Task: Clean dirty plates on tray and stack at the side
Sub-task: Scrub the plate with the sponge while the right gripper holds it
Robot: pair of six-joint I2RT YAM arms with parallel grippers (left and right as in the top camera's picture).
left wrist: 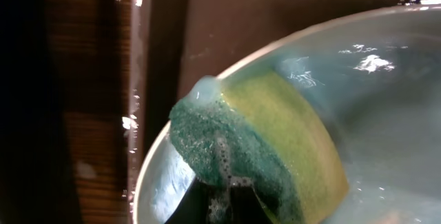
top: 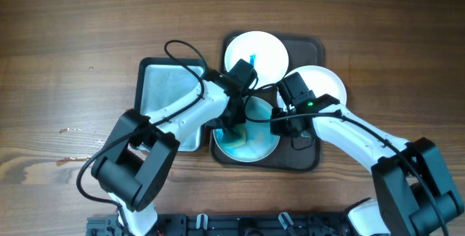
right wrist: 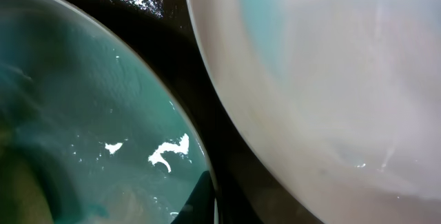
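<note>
The dark brown tray [top: 309, 160] holds three white plates. The near plate [top: 258, 145] is wet and smeared teal. My left gripper [top: 234, 123] is shut on a yellow-and-green sponge [left wrist: 275, 141] and presses it, foamy, onto this plate's left part [left wrist: 386, 114]; its jaws [left wrist: 227, 207] show at the sponge's lower edge. My right gripper [top: 282, 120] is shut on the same plate's right rim [right wrist: 210, 200]; the teal plate [right wrist: 83, 114] fills the left of the right wrist view. The far plate [top: 265, 51] has a blue smear. The right plate [top: 323, 83] has a pale blue streak, and it also shows in the right wrist view [right wrist: 331, 79].
A smaller pale grey tray [top: 171, 94] with a dark rim lies just left of the brown tray, under my left arm. Bare wooden table surrounds both trays. The brown tray's rim [left wrist: 155, 58] runs beside the plate in the left wrist view.
</note>
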